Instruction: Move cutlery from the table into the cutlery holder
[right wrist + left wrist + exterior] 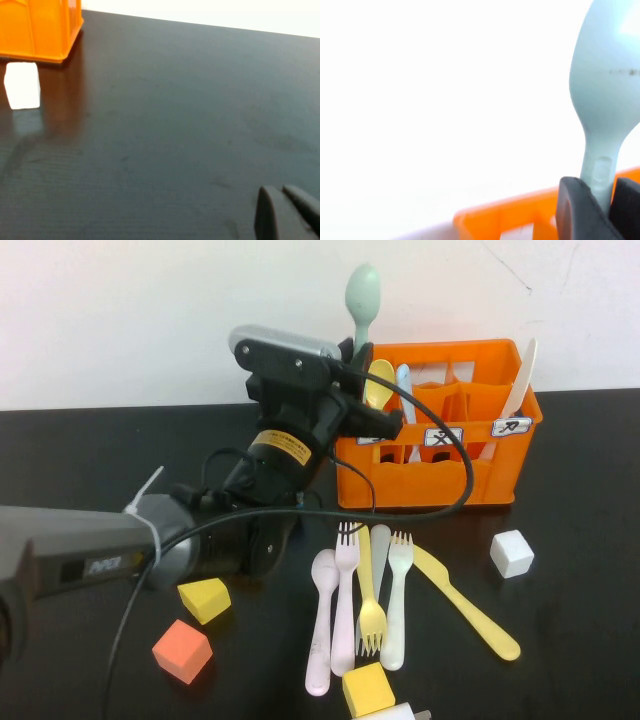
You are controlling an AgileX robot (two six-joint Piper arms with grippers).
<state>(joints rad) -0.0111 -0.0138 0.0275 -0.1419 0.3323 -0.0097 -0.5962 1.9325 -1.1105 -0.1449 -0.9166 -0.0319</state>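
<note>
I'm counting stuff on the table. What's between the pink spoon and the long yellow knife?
In the high view, between the pink spoon and yellow knife lie a pink fork, a yellow fork, a grey utensil and a pale green fork.

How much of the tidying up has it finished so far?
A few pieces already stand in the orange cutlery holder, among them a yellow spoon and a white knife. In hand: the left tool, at the holder's left end, grips a pale green spoon upright. Six pieces, including a yellow knife, wait on the table. The right tool rests low, off to the side.
</note>
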